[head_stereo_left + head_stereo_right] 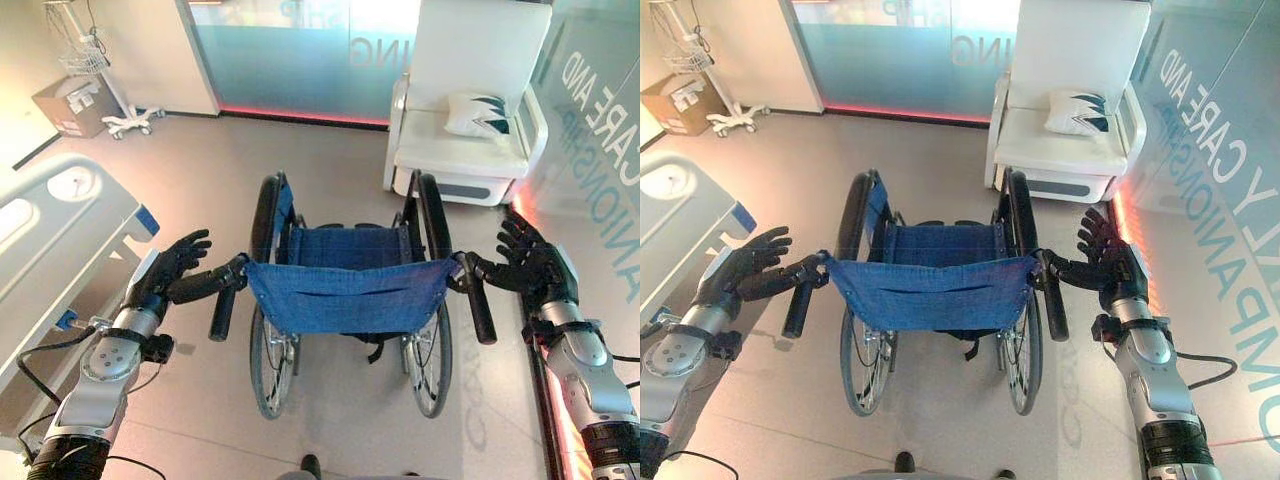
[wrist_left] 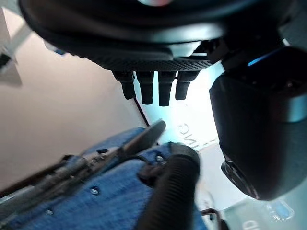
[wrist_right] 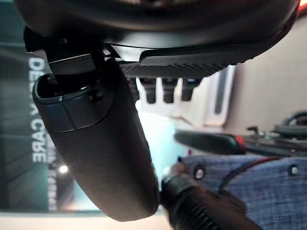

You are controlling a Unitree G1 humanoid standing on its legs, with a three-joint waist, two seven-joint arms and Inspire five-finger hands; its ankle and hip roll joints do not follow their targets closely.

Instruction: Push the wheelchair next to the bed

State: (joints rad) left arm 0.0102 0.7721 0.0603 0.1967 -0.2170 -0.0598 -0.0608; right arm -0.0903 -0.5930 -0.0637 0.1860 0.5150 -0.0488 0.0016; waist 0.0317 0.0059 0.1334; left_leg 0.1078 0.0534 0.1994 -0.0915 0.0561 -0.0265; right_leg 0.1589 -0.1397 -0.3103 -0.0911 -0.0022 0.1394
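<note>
On the glass wall [image 1: 590,130] at the right stands large pale lettering, mirrored and cut by the edge, so I leave it unread; more pale letters are on the frosted panel [image 1: 300,50] at the far side. The floor [image 1: 200,170] is smooth and beige. The wheelchair [image 1: 345,290], with blue cloth seat and back, stands in the middle, its back toward the robot. The bed [image 1: 60,230] is at the left, near the wheelchair but apart from it. A white armchair [image 1: 465,110] with a cushion [image 1: 478,113] stands behind. The left hand [image 1: 175,265] has straight, spread fingers, its thumb pointing across toward the left push handle [image 1: 222,310]. The right hand [image 1: 528,262] is the same at the right push handle [image 1: 480,310]. The wrist views show the ribbed grips close under each thumb. A cardboard box [image 1: 75,105] and a wheeled stand [image 1: 100,70] are in the far left corner.
</note>
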